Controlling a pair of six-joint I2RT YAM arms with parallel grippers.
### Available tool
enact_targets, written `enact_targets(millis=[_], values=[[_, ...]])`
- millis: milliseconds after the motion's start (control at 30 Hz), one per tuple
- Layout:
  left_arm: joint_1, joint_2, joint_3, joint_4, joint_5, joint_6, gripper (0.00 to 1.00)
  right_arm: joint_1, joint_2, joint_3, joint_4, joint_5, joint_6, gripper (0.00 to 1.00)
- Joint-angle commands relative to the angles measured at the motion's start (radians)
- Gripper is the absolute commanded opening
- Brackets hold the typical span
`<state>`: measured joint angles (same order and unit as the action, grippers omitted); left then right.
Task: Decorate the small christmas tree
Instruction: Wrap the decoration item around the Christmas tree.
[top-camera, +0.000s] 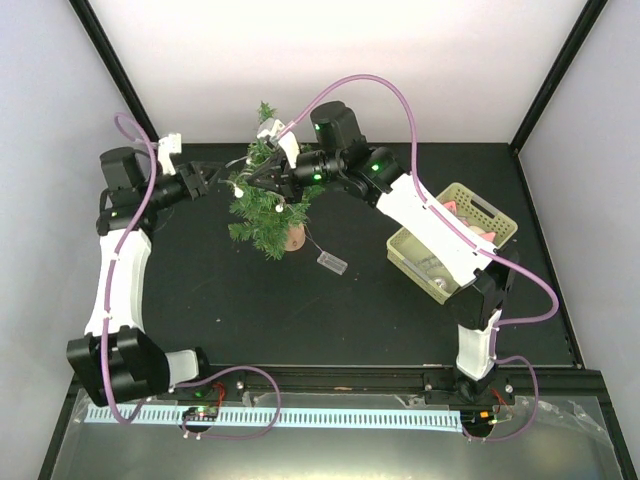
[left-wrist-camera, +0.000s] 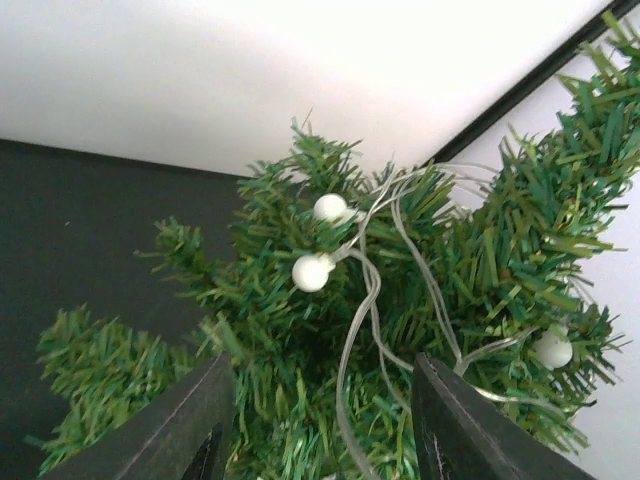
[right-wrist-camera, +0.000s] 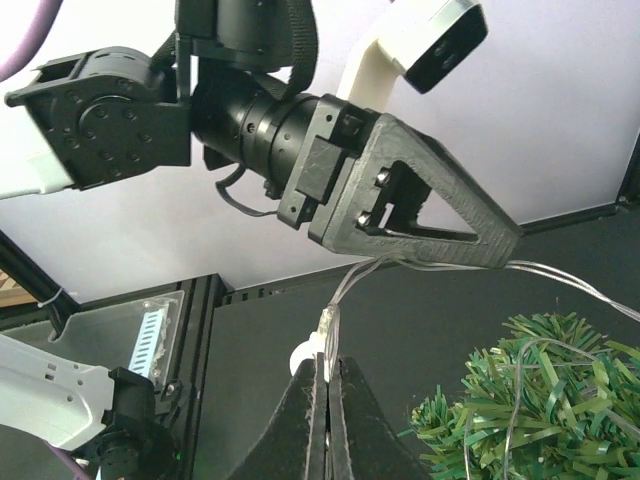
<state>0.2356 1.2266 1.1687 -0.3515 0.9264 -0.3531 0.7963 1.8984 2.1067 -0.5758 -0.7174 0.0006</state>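
Draping clear-wire white-bulb string (left-wrist-camera: 310, 272) on small green bristly tree (top-camera: 265, 215), right gripper (right-wrist-camera: 325, 375) clenching it, left gripper (left-wrist-camera: 322, 385) released; next, tuck deeper.

surface: black table (top-camera: 300, 320) | on it: small christmas tree (top-camera: 262, 225), clear case (top-camera: 332, 263), yellow basket (top-camera: 478, 207)

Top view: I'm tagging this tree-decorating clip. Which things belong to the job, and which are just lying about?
In the job: tree, light string, clear box on its wire, right gripper shut on the string, left gripper open at the branches.
Lying about: yellow basket with bits inside, white strip at the near edge.
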Motion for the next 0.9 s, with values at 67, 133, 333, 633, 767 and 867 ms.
enact_targets(millis=[67,133,333,633,767,867], values=[[0.003,0.076,0.080,0.116,0.169,-0.059,0.49,0.006,-0.037,-0.001,0.003,0.019,-0.012,0.01],[-0.001,0.096,0.084,0.114,0.180,-0.058,0.48,0.007,-0.038,-0.001,0.010,0.021,-0.008,0.01],[-0.030,0.141,0.115,0.037,0.185,-0.005,0.44,0.007,-0.039,-0.002,0.019,0.026,-0.006,0.01],[-0.056,0.160,0.153,0.052,0.212,-0.008,0.10,0.006,-0.042,-0.006,0.031,0.033,-0.004,0.01],[-0.063,0.175,0.168,0.048,0.230,-0.002,0.01,0.007,-0.042,-0.016,0.047,0.033,0.002,0.01],[-0.063,0.178,0.174,0.072,0.214,-0.014,0.02,0.007,-0.041,-0.025,0.059,0.034,0.010,0.01]])
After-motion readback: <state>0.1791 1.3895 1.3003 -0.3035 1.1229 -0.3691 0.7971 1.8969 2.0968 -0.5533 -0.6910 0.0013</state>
